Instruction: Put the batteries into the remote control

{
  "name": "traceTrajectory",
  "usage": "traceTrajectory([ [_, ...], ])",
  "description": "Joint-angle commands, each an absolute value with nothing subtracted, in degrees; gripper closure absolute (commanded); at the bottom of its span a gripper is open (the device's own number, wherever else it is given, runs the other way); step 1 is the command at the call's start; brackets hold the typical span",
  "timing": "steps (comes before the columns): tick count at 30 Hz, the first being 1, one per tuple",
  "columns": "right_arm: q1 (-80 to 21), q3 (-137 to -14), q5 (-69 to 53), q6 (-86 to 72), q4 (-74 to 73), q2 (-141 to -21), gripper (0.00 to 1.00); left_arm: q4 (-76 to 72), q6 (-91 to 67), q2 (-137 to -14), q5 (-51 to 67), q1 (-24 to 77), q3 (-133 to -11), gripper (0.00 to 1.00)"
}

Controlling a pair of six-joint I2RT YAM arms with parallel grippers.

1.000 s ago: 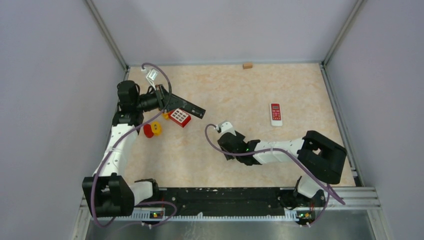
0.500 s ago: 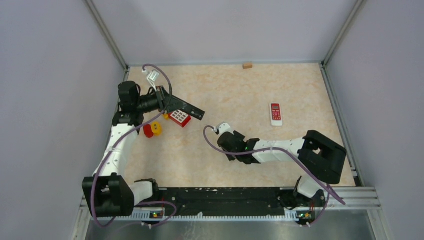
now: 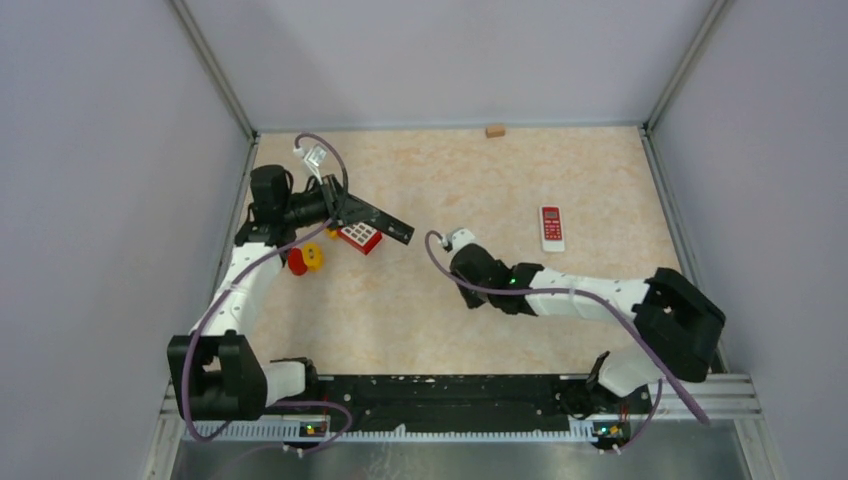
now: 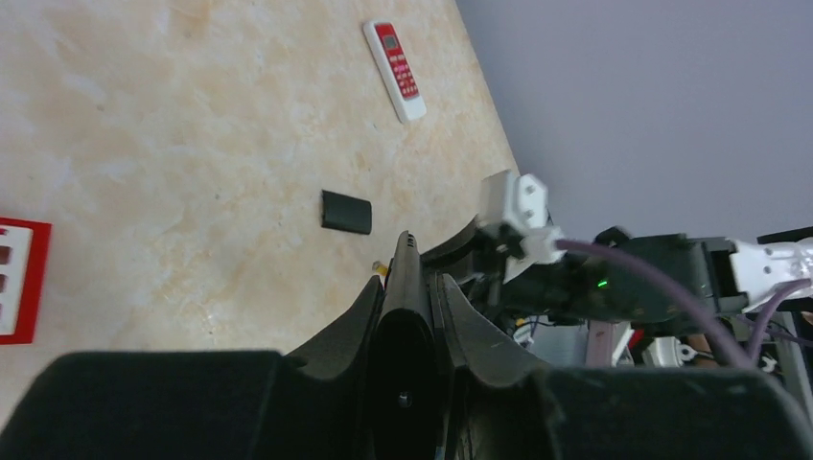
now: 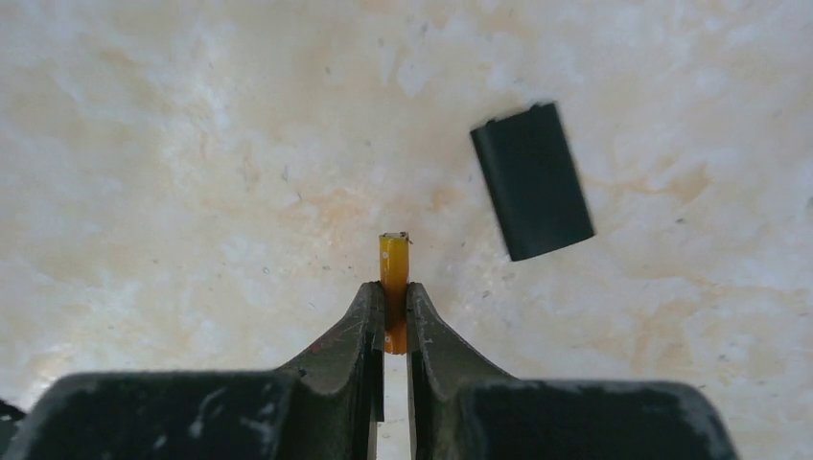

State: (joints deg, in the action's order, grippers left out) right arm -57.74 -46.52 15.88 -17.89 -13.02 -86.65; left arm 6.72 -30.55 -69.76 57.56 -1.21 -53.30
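Battery (image 5: 394, 261) — orange, long axis straight out from right tool (image 5: 394, 297), clamped on it; left tool (image 4: 407, 280) clamps black remote (image 3: 380, 217).

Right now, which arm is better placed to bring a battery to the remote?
Right. The right gripper pinches a small yellow cylinder, likely a battery; the left gripper is occupied clamping the long black remote.

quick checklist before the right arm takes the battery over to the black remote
1. Battery pinched in right gripper: ok
2. Black remote clamped in left gripper: ok
3. Cover lying apart from the battery: ok
4. Battery off the table: cannot tell
5. Remote's compartment open and facing the right arm: cannot tell
6. Battery polarity: cannot tell
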Motion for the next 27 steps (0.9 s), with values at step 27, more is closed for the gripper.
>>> traceTrajectory([
  [27, -56.5, -66.9, 3.2, -2.3, -33.9, -75.7, 0.92, -23.5, -51.8, -88.4, 62.8, 19.5, -44.4, 1.00],
])
